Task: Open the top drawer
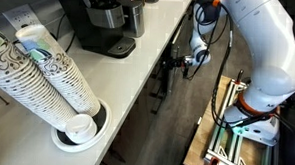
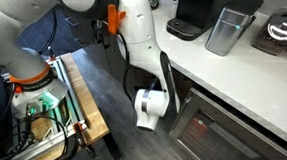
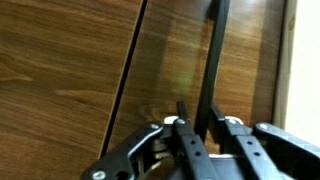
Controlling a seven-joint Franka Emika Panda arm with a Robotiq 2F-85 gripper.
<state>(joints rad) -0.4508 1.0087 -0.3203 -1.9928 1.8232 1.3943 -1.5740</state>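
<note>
Wood-grain fronts, two of them, fill the wrist view. The top drawer [image 3: 170,70] looks closed under the tabletop's front edge, its one dark bar handle [image 3: 213,60] between the parted fingers of the single gripper [image 3: 208,125]. Closing off-centre or pulling askew could let the bar slip free.
</note>
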